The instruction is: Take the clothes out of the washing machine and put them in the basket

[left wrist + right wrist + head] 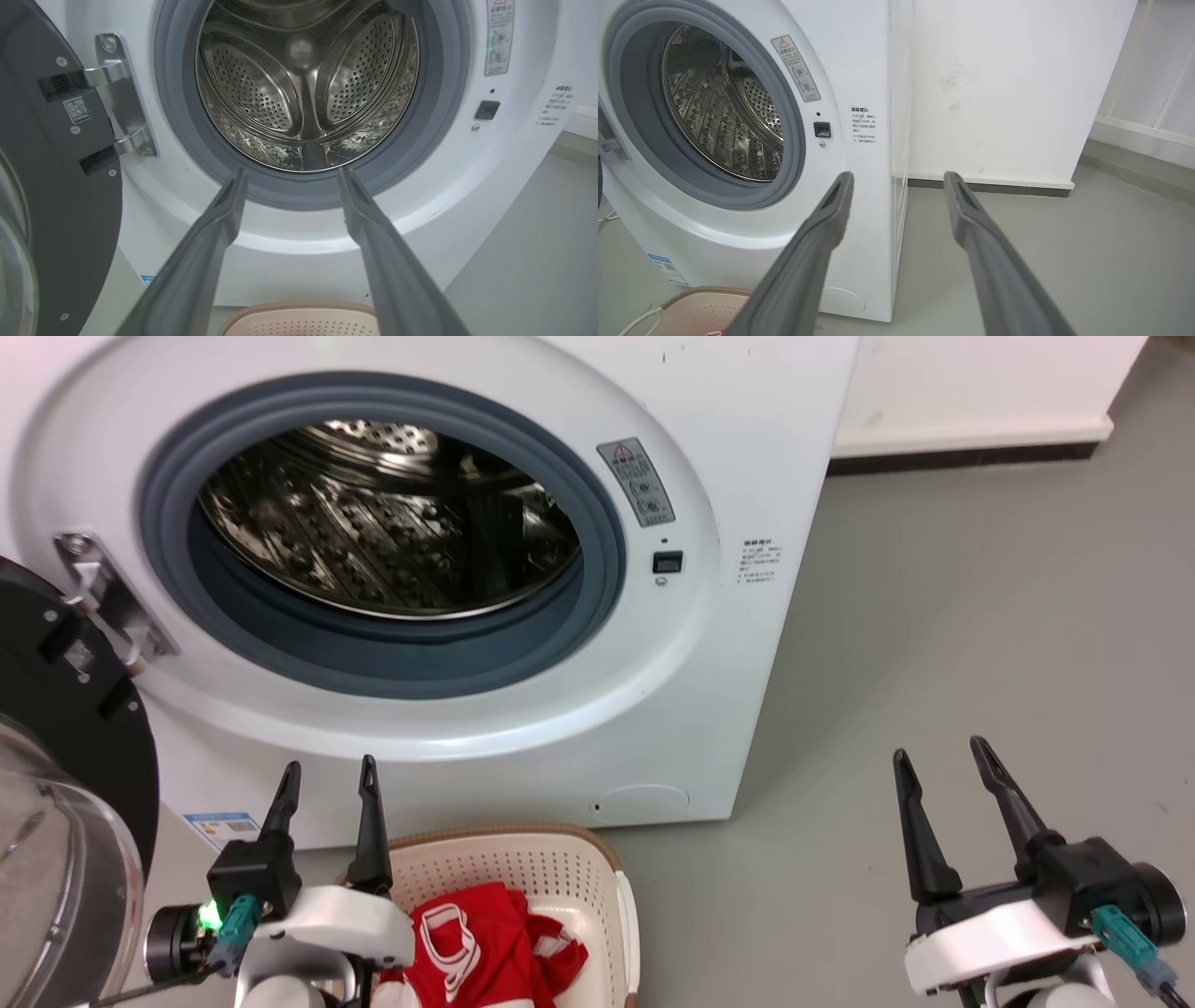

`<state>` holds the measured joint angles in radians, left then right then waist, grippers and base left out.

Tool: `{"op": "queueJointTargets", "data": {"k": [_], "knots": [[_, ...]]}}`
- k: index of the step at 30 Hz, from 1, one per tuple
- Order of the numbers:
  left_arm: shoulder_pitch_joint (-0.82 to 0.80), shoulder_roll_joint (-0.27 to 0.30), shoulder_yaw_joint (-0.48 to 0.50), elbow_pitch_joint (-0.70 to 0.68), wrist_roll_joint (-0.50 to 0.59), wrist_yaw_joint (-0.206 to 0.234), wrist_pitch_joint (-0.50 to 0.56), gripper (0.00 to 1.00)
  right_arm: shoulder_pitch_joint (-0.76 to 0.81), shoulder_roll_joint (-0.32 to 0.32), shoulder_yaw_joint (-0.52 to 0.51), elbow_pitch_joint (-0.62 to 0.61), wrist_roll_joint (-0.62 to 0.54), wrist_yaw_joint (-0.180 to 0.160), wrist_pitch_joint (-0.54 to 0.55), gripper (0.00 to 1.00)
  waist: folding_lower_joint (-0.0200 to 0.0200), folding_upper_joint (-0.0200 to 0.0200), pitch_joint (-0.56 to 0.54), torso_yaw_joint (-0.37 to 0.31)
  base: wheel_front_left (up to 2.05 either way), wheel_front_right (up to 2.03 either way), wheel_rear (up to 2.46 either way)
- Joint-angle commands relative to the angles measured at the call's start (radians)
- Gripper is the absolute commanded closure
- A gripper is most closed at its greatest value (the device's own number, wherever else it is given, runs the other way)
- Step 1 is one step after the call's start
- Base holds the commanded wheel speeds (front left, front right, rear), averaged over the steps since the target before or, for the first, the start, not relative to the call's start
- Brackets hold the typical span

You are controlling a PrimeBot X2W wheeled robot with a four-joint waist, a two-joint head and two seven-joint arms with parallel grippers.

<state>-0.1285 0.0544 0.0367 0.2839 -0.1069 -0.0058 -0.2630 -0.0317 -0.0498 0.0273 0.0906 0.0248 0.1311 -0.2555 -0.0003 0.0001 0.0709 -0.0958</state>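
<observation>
The glass door (56,728) stands swung out to the left of the washing machine (766,476). The left gripper (330,763) hovers before the machine, below its opening, fingers spread wide and holding nothing. The clothes (476,943) lie in the basket (504,831), set against the machine's front. The drum (373,523) shows bare steel, so the task looks about done. A sound finish would be to check the drum's low front, behind the grey ring (392,663). The right gripper (939,749), off the machine's right corner, is equally spread and empty.

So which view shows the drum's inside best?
The left wrist view: it looks straight into the drum, back wall included. The head view sees it from above, the right wrist view slantwise.
</observation>
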Motion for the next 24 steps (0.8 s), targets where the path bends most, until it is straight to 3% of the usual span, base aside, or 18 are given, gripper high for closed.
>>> {"op": "queueJointTargets", "data": {"k": [1, 14, 24], "knots": [[0.022, 0.001, 0.001, -0.016, 0.009, -0.001, -0.002, 0.0, 0.026, -0.001, -0.003, -0.005, -0.002, -0.001, 0.002, 0.0, 0.0003, -0.0001, -0.029, 0.01, 0.0, 0.0, 0.0], [0.142, 0.012, -0.022, -0.174, 0.048, -0.007, -0.002, 0.0, 0.102, -0.001, -0.012, -0.042, 0.013, -0.001, 0.034, 0.0, 0.0003, -0.0001, -0.085, 0.013, 0.0, 0.0, 0.0], [0.164, 0.013, -0.037, -0.216, 0.033, -0.002, 0.0, 0.0, 0.11, -0.001, -0.007, -0.048, 0.018, -0.001, 0.042, 0.0, 0.0003, -0.0001, -0.093, 0.02, 0.0, 0.0, 0.0]]}}
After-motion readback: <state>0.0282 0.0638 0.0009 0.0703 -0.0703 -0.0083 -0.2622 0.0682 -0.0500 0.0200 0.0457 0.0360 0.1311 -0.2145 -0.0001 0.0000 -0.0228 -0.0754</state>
